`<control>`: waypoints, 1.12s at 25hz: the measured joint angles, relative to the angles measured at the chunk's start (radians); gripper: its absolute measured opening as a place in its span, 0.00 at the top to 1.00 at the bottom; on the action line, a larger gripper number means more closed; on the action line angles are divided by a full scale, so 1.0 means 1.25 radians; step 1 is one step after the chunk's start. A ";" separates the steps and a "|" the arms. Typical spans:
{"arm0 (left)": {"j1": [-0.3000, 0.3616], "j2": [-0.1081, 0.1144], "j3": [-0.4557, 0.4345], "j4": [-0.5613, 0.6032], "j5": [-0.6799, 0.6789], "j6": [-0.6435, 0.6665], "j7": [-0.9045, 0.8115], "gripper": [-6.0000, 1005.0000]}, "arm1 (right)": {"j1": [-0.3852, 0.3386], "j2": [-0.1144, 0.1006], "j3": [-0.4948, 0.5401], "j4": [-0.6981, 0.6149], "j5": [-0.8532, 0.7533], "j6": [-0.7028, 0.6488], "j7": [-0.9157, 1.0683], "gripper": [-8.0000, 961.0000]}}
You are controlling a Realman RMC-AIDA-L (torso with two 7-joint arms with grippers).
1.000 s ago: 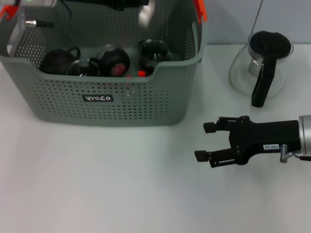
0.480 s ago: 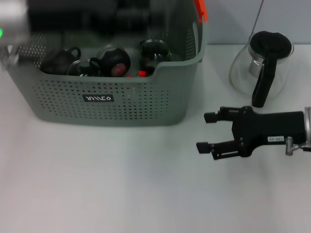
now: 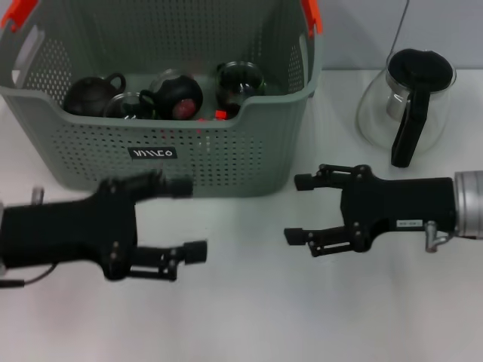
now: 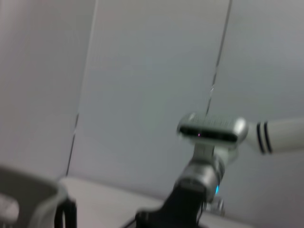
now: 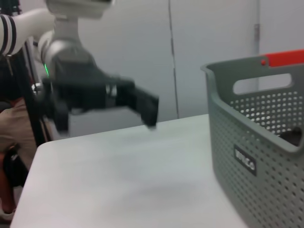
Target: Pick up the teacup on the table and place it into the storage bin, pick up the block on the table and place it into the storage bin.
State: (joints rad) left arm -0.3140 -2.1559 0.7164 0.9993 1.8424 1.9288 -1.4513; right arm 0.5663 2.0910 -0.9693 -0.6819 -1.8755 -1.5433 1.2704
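Grey-green storage bin (image 3: 226,162), black label (image 3: 152,153) seemingly unreadable

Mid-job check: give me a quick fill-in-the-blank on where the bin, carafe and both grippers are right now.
1. The storage bin has ____ handle clips.
2. The left gripper and right gripper are both ____, holding nothing.
3. The glass carafe stands on the table on the robot's ____ side of the bin.

Missing words: orange; open; right
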 joint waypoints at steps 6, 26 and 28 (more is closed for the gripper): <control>-0.002 -0.002 -0.004 -0.056 0.110 -0.099 0.018 0.05 | 0.024 0.003 -0.027 0.022 -0.002 0.023 -0.009 0.03; -0.053 0.018 -0.012 -0.202 0.157 -0.245 0.063 0.05 | 0.041 0.002 -0.075 0.090 -0.004 0.089 -0.031 0.03; -0.054 0.017 -0.011 -0.204 0.160 -0.255 0.063 0.05 | 0.041 0.003 -0.079 0.091 -0.004 0.095 -0.031 0.03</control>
State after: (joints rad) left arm -0.3810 -2.1348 0.7031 0.7447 2.0426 1.6095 -1.3721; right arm 0.6177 2.0949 -1.0679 -0.5685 -1.8807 -1.4244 1.2318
